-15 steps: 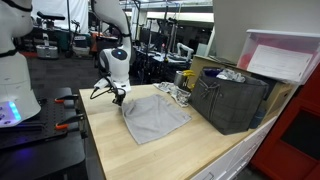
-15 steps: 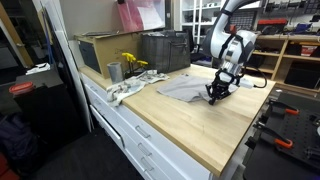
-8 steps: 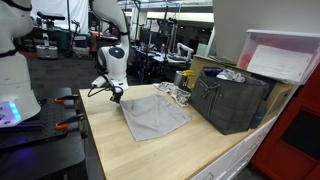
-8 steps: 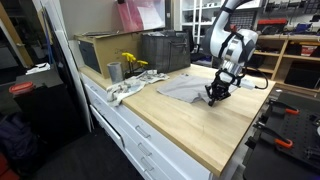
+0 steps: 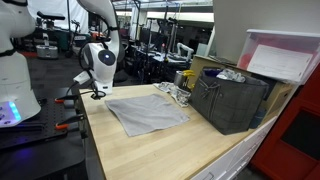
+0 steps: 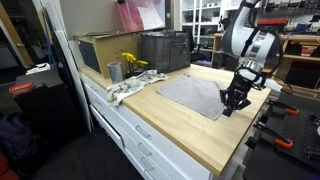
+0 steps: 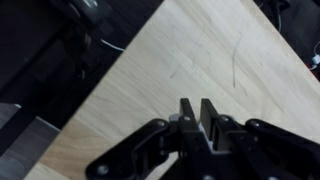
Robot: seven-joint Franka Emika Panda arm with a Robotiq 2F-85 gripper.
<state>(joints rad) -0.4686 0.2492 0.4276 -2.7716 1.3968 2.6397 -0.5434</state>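
**Claw slid out to the table edge, cloth now lies flat**

Compared with the frame 1 second back, the gripper (image 5: 97, 95) has moved from the bunched-up corner of the grey cloth (image 5: 145, 112) out toward the left edge of the wooden table (image 5: 170, 150). The cloth has gone with it, so it's now spread out a lot flatter and wider than before.

Right now the cloth sits in the middle of the tabletop in both exterior views. Its nearest corner is just beside the claw, and I honestly can't tell whether they touch. In an exterior view the gripper (image 6: 235, 103) hangs low over the right end of the table, right past the edge of the cloth (image 6: 195, 95).

In the wrist view the gripper (image 7: 198, 103) looks pretty much closed. The 2 fingers (image 7: 189, 112) stand almost together with only a thin slit between them, and I see no fabric in it, just bare wood underneath.

Other stuff: a dark grey fabric bag (image 5: 230, 100) sits on the far right of the table. A metal cup (image 6: 114, 71) and some yellow flowers (image 6: 130, 62) stand near it, well apart from the claw.
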